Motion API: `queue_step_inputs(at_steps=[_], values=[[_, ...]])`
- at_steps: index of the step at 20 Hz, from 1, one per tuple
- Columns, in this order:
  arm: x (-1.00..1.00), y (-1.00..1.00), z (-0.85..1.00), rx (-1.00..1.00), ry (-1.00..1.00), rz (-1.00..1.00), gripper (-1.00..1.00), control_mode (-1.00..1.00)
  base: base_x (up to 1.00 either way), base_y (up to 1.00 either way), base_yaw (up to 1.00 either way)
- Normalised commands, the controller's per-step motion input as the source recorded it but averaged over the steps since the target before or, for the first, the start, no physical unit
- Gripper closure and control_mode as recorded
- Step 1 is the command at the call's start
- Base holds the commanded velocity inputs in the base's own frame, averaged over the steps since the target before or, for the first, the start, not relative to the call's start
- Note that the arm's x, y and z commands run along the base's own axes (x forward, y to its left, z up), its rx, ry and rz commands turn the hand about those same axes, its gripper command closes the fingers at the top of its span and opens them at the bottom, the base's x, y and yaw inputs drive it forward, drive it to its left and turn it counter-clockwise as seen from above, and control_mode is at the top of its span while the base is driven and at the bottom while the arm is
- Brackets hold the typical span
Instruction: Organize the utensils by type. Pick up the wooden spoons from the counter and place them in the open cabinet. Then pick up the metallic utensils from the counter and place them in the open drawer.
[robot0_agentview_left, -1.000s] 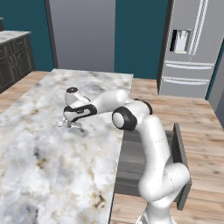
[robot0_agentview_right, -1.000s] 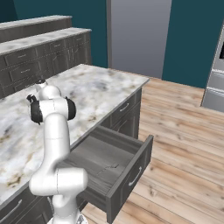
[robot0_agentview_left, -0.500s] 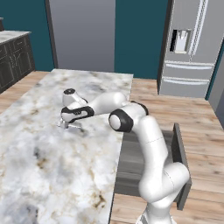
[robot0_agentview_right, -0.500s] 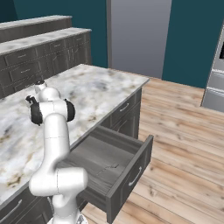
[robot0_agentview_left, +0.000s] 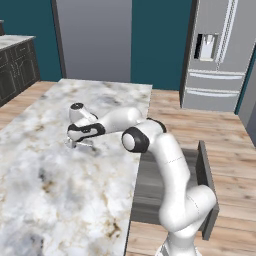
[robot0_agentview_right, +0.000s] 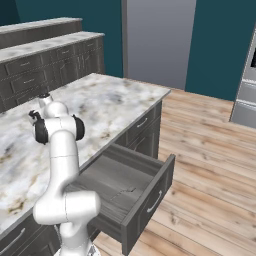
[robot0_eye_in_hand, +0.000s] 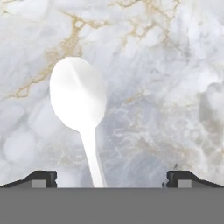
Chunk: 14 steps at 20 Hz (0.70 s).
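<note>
Hand (robot0_agentview_left: 75, 143) spread wide, low over the marble desk (robot0_agentview_left: 45, 200), with nothing between its fingers. Seen from the left base camera, it hangs at the end of the outstretched white arm (robot0_agentview_left: 165, 165), near the middle of the slab, just above a small silver spoon (robot0_agentview_left: 70, 143) lying flat on the stone. Along the hand's own view, that spoon (robot0_eye_in_hand: 81, 105) lies with its pale oval bowl toward the top and its slim handle running down between the two dark fingertips (robot0_eye_in_hand: 41, 178), nearer the left one and touching neither. To the right of the desk, the open drawer (robot0_agentview_right: 125, 187) stands pulled out from the dark grey base units, its silver bar handle (robot0_agentview_right: 154, 201) on the front panel.
</note>
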Motion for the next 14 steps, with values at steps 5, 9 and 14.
queue_step_inputs(at_steps=[5,9,14], values=[[0.00,0.01,-0.19,0.00,0.00,0.00,-1.00,-1.00,0.00,0.00,0.00],[0.00,0.00,-0.16,0.00,0.00,0.00,-1.00,-1.00,0.00,0.00,0.00],[0.00,0.00,-0.19,0.00,0.00,0.00,1.00,-1.00,0.00,0.00,0.00]])
